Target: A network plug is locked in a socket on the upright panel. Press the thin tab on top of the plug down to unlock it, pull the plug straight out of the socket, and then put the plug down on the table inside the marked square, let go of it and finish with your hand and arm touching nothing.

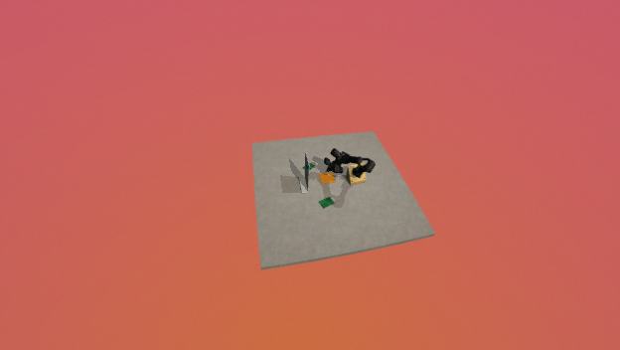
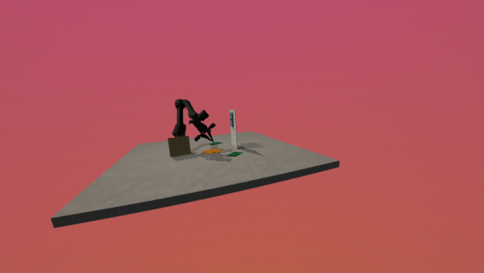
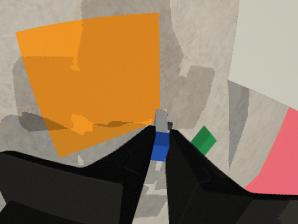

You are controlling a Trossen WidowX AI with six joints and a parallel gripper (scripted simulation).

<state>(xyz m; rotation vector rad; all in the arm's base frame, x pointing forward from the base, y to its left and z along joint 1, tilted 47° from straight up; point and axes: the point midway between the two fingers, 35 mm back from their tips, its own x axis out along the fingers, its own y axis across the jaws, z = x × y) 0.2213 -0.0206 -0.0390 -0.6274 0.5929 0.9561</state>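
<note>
My gripper (image 1: 327, 171) (image 2: 212, 140) (image 3: 161, 134) points steeply down and is shut on the plug. The plug (image 3: 160, 146) is blue with a grey front end, out of the socket, and held above the table; it is too small to make out in the top and exterior views. In the wrist view its front end overlaps the lower right corner of the orange square (image 1: 327, 179) (image 2: 212, 151) (image 3: 110, 60), which lies flat. The upright panel (image 1: 306, 171) (image 2: 233, 136) (image 3: 265, 50) stands apart from the gripper. Its socket plate (image 2: 232, 119) faces the arm.
Two green patches lie on the table: one green patch (image 1: 326, 203) to one side of the orange square, the other green patch (image 1: 311, 166) near the panel. The arm stands on a tan block (image 1: 357, 176) (image 2: 179, 146). Shadows fall across the orange square.
</note>
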